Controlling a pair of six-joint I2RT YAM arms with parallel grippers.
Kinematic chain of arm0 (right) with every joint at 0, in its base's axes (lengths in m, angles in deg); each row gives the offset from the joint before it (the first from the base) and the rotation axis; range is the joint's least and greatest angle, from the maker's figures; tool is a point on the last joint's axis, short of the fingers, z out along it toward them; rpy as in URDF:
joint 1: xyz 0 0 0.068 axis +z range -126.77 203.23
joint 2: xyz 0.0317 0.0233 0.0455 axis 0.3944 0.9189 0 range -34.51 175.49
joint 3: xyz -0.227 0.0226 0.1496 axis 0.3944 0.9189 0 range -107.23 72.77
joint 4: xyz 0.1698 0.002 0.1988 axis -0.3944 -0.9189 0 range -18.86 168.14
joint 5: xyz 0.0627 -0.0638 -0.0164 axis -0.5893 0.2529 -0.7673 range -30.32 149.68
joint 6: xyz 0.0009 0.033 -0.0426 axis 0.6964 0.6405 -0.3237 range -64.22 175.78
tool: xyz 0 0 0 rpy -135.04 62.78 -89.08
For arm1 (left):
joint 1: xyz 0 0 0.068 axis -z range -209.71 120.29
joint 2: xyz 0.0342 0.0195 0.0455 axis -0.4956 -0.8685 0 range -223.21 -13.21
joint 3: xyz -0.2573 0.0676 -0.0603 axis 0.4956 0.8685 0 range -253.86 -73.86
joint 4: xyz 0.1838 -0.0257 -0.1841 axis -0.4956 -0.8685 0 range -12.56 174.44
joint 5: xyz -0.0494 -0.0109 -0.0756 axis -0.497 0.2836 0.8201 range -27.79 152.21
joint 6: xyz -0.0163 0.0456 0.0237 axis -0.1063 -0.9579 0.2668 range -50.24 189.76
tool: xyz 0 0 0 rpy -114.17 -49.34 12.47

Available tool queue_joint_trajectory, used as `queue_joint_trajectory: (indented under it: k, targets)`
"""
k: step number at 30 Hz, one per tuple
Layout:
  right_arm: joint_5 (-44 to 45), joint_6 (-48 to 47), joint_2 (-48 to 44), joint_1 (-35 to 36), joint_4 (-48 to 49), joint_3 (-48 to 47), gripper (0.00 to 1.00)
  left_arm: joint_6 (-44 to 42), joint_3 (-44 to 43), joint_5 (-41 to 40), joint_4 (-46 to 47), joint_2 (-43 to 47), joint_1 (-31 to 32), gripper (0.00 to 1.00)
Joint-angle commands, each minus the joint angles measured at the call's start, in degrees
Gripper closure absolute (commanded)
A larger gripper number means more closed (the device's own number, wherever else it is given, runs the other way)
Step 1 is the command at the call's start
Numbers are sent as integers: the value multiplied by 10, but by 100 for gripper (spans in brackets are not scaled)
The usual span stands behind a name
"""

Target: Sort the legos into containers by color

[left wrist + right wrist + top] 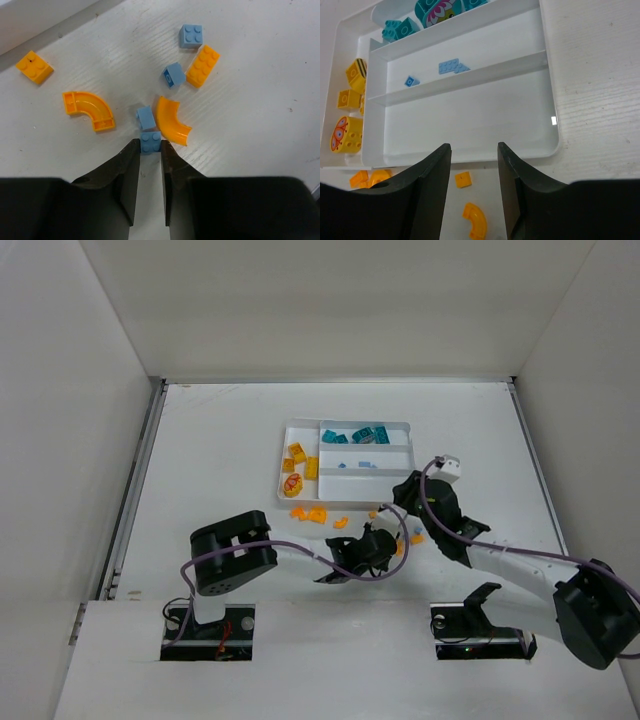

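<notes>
Left wrist view: the left gripper (pixel 150 150) is closed on a blue brick (pixel 150 141). Its fingers (pixel 131 167) press the brick's two sides, studs up. Whether the brick rests on the table (pixel 260 150) or hangs just clear of it, I cannot tell. The hold is at the very fingertips. I judge this deliberate: a second blue brick (pixel 146 118) and an orange curve (pixel 172 121) lie just beyond, nearly touching it, and a deeper reach would knock them. Another curve (pixel 89 109) lies to the left, and a long orange brick (pixel 202 65) lies farther off to the right.

Right wrist view: the tray (pixel 555 145) stands just beyond the right gripper (pixel 474 150), which hovers with jaws apart and nothing between them. The far section (pixel 510 15) holds teal pieces (pixel 400 29). The middle section (pixel 495 67) holds a blue plate (pixel 452 66). The near section (pixel 470 115) is bare. The narrow section (pixel 344 50) on the left holds orange pieces (pixel 348 98). By colour, the gripped brick belongs in the middle section.

Top external view: the loose legos (pixel 318 514) lie on the table just near of the tray, with both grippers close together at its near right corner. Risk noted: the right arm stands near the left gripper's likely path to the tray.
</notes>
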Motion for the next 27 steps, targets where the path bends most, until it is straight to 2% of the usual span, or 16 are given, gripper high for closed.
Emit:
queue_joint_trajectory:
  k: [1,7,9,13,15,19,23,27]
  targets:
    - [12,13,-21,-5,24,13,52,-16,11,-14,-40,33,-5,84]
    - [32,29,-68,-6,15,41,55,-16,33,-9,-42,118,-33,85]
    - [45,36,-93,-9,0,50,59,-17,37,-1,-40,141,-51,85]
    - [65,52,-148,-21,-46,66,72,-14,35,23,-30,168,-106,85]
    - [65,55,-165,-27,-66,71,75,-9,25,32,-21,171,-138,85]
    - [72,63,-170,-30,-108,70,74,-2,-17,42,-1,140,-208,84]
    - [120,70,-150,-22,-164,55,64,0,-77,61,1,86,-266,84]
    - [116,85,-130,-10,-180,50,59,0,-132,75,-4,36,-307,83]
